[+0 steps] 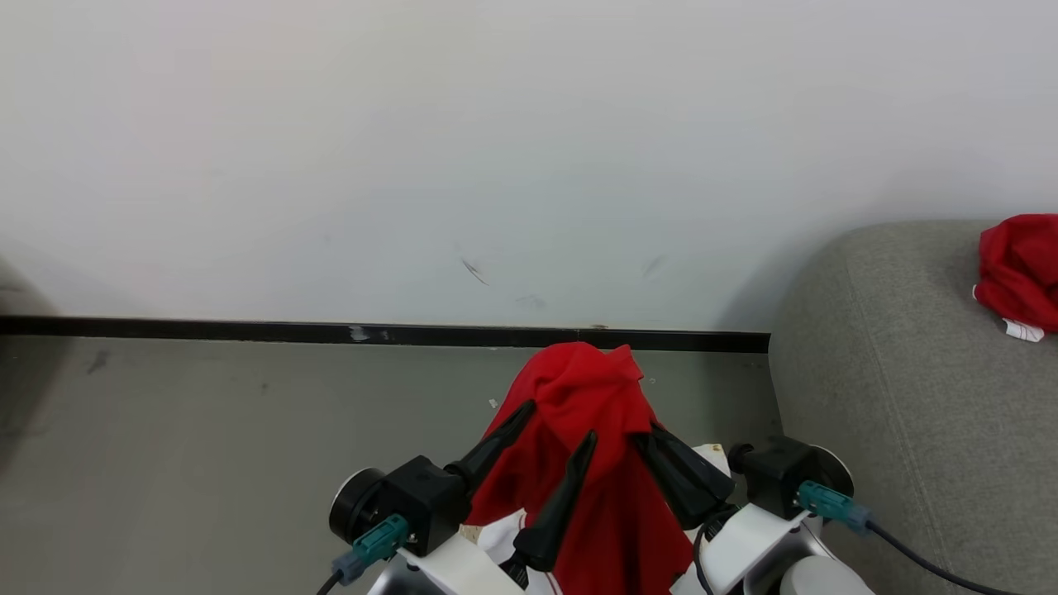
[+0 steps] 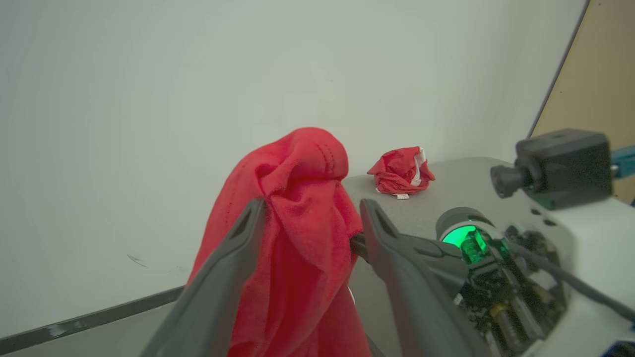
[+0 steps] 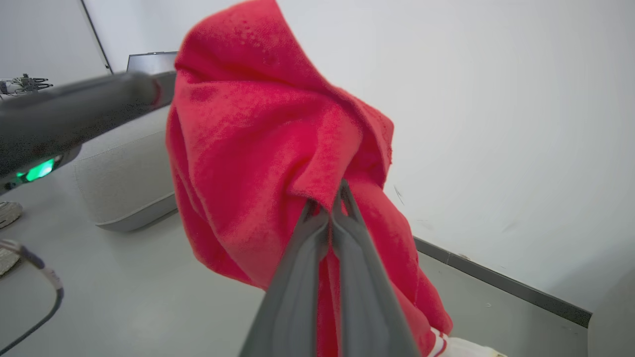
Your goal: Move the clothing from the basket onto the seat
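One garment (image 3: 268, 124), pinched in right jaws

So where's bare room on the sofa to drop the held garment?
Free: the grey sofa, from its rounded left edge to the crumpled red garment far right. Crowded: around the held red garment, pinched by the right gripper beside the left gripper.

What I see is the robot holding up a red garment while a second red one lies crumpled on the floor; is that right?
Not quite. The second red garment lies crumpled on the grey sofa, not on the floor; the head view shows it. The robot is indeed holding up the other red garment.
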You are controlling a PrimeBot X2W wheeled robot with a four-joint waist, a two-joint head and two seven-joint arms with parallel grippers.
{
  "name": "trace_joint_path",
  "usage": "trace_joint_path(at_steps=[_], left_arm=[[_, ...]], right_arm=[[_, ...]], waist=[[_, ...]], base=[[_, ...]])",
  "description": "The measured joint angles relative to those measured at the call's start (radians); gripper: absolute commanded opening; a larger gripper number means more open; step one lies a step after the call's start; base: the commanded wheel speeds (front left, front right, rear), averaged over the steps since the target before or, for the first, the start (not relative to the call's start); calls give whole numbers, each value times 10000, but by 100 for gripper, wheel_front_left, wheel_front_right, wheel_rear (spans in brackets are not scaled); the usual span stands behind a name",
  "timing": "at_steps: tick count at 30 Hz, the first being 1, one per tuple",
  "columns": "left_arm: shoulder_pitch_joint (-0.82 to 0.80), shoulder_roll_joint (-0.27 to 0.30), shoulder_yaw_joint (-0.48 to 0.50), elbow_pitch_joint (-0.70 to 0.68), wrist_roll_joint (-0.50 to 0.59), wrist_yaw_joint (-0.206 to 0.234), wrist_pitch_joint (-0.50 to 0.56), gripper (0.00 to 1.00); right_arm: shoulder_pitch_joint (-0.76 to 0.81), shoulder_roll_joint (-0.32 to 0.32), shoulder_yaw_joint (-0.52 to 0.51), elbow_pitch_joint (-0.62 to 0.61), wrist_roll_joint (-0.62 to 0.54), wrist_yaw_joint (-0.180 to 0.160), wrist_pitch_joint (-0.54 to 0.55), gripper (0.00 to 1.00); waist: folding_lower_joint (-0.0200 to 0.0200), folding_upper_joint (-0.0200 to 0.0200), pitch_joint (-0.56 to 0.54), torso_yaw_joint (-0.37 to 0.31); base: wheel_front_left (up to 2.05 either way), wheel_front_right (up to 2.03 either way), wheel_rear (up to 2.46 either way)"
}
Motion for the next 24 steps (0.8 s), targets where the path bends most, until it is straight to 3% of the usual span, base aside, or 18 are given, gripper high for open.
trace_joint_path(at_steps=[24], left_arm=[[432,418,-81,182,17,-328,-723,100]], right_arm=[[720,-435,-1482,-1354,-100,0,0,0]], waist=[[0,0,277,-1029]], base=[[0,0,0]])
